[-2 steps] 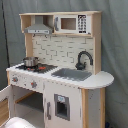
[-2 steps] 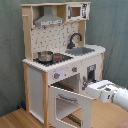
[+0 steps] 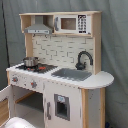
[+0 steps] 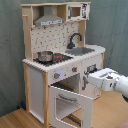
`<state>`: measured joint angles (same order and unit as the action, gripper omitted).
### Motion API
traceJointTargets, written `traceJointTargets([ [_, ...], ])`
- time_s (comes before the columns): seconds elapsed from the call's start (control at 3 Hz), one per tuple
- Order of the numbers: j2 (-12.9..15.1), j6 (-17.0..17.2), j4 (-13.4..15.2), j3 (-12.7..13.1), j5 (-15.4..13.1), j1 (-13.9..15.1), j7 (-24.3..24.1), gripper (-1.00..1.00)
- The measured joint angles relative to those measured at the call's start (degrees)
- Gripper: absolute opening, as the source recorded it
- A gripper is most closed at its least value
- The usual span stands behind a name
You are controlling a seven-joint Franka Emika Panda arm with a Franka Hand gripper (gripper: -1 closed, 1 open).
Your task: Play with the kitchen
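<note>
White and pale wood make up the toy kitchen [image 4: 60, 65], which stands in the middle of both exterior views in front of a grey curtain [image 3: 112, 60]. Up top sit a grey hood [image 3: 39, 29] and a little microwave [image 3: 70, 23]. On the counter are a black tap [image 3: 84, 59], a grey sink [image 3: 72, 74] and a small metal pot [image 4: 45, 56] on the stove. The oven door [image 4: 70, 102] hangs open, swung out toward the front.

The robot's white arm [image 4: 107, 80] reaches in from the second exterior view's right, low down, just beside the front of the kitchen near the knobs [image 4: 56, 76]. The tip of it is against the cabinet, and the hand is wide open and holding nothing.

What could go wrong? The open door sticks out below and to the left of the arm. If the arm drops or swings across, it may bump the door hard and strain its hinge. A strong push on the front could also shake the kitchen and make the pot slide off the stove.
</note>
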<state>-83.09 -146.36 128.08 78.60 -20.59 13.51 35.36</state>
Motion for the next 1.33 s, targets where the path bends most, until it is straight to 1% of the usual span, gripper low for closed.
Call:
traceJointTargets([
  [0.33, 1.45, -1.47, 0.02, -2.73, 0.0, 0.01, 4.9, 1.0],
  [0.67, 3.55, -1.51, 0.27, -6.39, 0.0, 0.07, 9.03, 1.0],
  [1.0, 5.78, -1.49, 0.75, -9.89, -0.05, 1.01, 13.05, 1.0],
  [1.33, 6.4, -1.68, 2.06, -13.3, -0.1, 2.63, 17.67, 1.0],
])
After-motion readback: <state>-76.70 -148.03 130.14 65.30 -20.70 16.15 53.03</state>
